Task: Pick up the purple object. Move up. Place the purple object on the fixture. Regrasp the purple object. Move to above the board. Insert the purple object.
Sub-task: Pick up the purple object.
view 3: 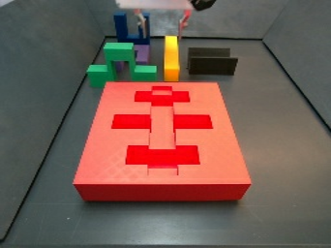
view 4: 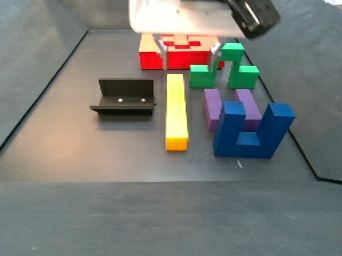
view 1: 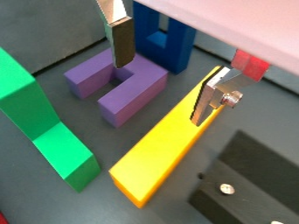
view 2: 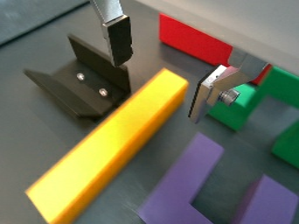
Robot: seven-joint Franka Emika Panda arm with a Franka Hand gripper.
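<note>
1. Above the pieces, our gripper (view 1: 163, 74) hangs, fingers (view 1: 121, 45) spread, holding nothing.
2. We see the purple object (view 1: 117, 85) flat on the floor between the yellow bar (view 1: 170, 149) and green block (view 4: 221, 68), beside the blue block (view 4: 253, 127).
3. We judge pickup is next: centre over one purple prong, avoid the bar, descend straight.

Dark floor (view 4: 80, 200) bears board (view 3: 162, 136), fixture (view 4: 123, 100), perhaps four blocks.
</note>
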